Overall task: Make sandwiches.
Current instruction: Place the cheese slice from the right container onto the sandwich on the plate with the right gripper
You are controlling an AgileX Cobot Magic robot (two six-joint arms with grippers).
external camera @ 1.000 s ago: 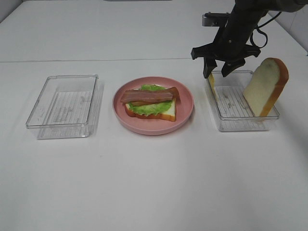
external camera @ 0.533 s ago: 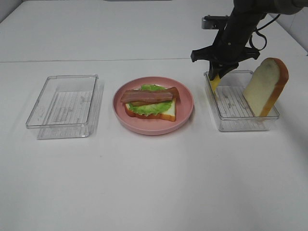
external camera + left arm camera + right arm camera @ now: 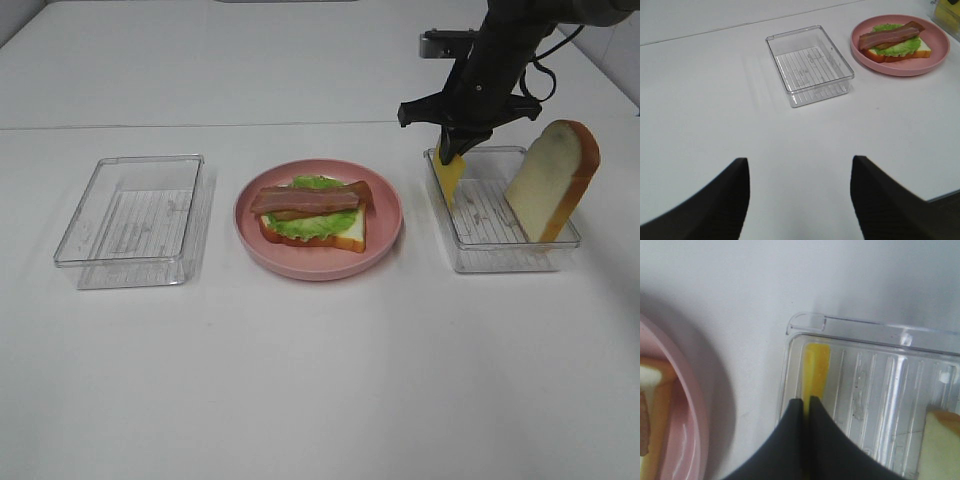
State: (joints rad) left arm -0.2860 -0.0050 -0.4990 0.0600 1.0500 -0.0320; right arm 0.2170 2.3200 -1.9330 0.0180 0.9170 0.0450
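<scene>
My right gripper [image 3: 452, 150] pinches the yellow cheese slice [image 3: 449, 180], which hangs on edge with its long axis near vertical and its lower end in the clear tray [image 3: 505, 262]; my left gripper's [image 3: 799, 167] jaws stand apart.

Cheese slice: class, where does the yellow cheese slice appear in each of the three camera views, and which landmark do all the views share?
Exterior high: cheese slice on edge at the clear tray's plate-side end, pinched by the right tool.
Left wrist: a yellow sliver beyond the plate, cut off by the frame.
Right wrist: cheese slice in the tray, just past the shut tool tips.
Shared landmark: pink plate.
</scene>
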